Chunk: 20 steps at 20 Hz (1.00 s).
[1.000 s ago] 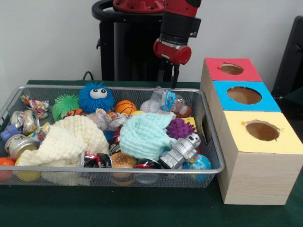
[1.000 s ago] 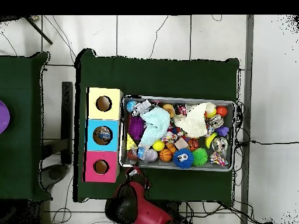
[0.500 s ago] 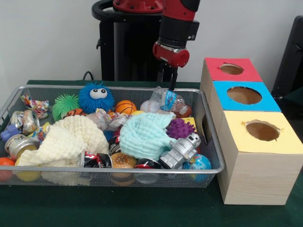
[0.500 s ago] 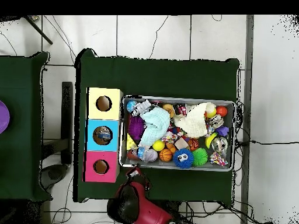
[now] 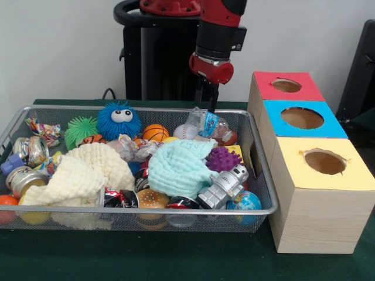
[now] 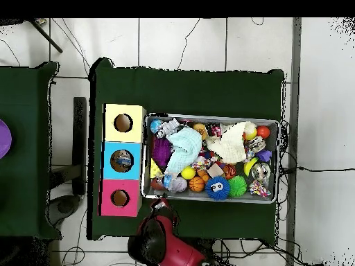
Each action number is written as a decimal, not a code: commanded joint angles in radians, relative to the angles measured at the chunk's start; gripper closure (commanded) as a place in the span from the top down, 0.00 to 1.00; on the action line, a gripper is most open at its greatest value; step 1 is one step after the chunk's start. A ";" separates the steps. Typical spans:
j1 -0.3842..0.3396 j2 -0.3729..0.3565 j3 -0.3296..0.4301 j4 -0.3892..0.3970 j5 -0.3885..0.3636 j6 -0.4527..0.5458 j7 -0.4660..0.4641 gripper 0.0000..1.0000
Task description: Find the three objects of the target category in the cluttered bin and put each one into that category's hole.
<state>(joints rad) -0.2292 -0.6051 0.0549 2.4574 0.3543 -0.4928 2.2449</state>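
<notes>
Although the target category is not named and cannot be read from the scene, the candidates all lie in the wire bin [image 5: 258,175] on the green tabletop [image 5: 176,263], packed edge to edge: a crumpled plastic bottle [image 5: 206,123] at the far rim directly below the end effector [image 5: 209,95], a mint cloth [image 5: 179,167] heaped in the middle, a cream cloth [image 5: 79,172] beside it, a silver toy robot [image 5: 225,184] at the near rim, a blue fuzzy ball [image 5: 119,120] and a purple spiky ball [image 5: 222,158]. The bottle, judged the likeliest aim, lies on its side with its long axis running across the bin along the far rim; which end carries the cap cannot be told. The toy robot lies tilted, its head toward the boxes. The end effector hangs above the bin's far corner, apart from everything, holding nothing; its fingers are spread. The step in hand looks like the search and approach, with no pick begun. The next move would call for a straight descent onto one item, clear of the wire rim. Beside the bin stand three boxes, the red box [image 5: 304,89] farthest, the blue box [image 5: 331,126] in the middle and the yellow box [image 5: 351,175] nearest, each with a round hole on top.
</notes>
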 commanded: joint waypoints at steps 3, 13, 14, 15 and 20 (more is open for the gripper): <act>0.035 -0.016 0.044 -0.150 0.147 0.112 0.230 1.00; 0.143 -0.143 -0.046 -0.117 0.266 0.258 0.174 1.00; 0.148 -0.152 -0.052 -0.115 0.268 0.270 0.174 1.00; 0.152 -0.160 -0.057 -0.112 0.270 0.282 0.173 1.00; 0.165 -0.167 -0.080 -0.132 0.271 0.323 0.174 1.00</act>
<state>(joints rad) -0.0635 -0.7417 -0.0080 2.4560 0.5317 -0.2642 2.2560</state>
